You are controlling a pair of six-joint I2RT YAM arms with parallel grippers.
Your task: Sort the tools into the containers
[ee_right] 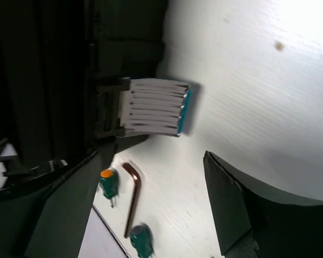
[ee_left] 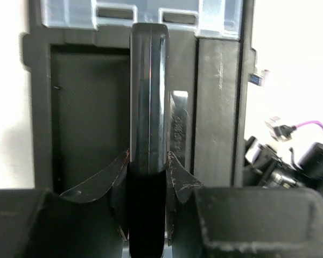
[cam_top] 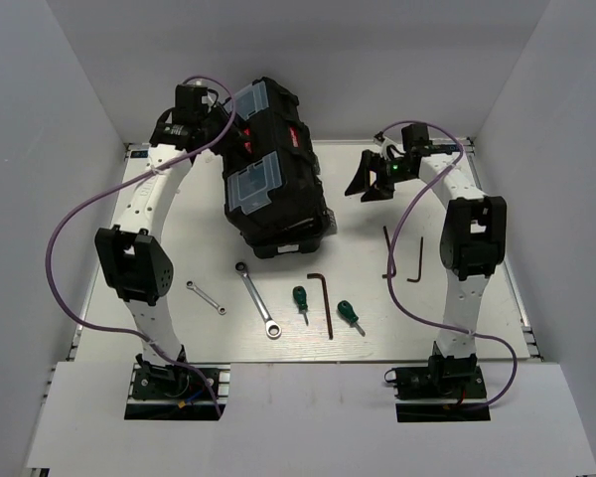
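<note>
The black toolbox [cam_top: 278, 174] stands at the back middle with two clear-lidded bins [cam_top: 252, 185] on its lid. My left gripper [cam_top: 228, 127] is at its left side. In the left wrist view the left gripper [ee_left: 149, 161] is shut on the raised black handle bar [ee_left: 148, 91], with one clear bin [ee_left: 140, 13] beyond. My right gripper [cam_top: 370, 179] is open and empty, right of the toolbox. On the table lie a long wrench [cam_top: 257, 298], a short wrench [cam_top: 206, 297], two green screwdrivers [cam_top: 300, 298] [cam_top: 350, 316] and three hex keys [cam_top: 323, 303] [cam_top: 387, 250] [cam_top: 418, 260].
In the right wrist view my right gripper [ee_right: 152, 161] hangs over bare white table, beside the toolbox wall [ee_right: 43, 80] and its pale ribbed latch [ee_right: 153, 107]. Two screwdrivers [ee_right: 109, 183] [ee_right: 141, 240] and a hex key [ee_right: 132, 199] lie beyond. White walls enclose the table.
</note>
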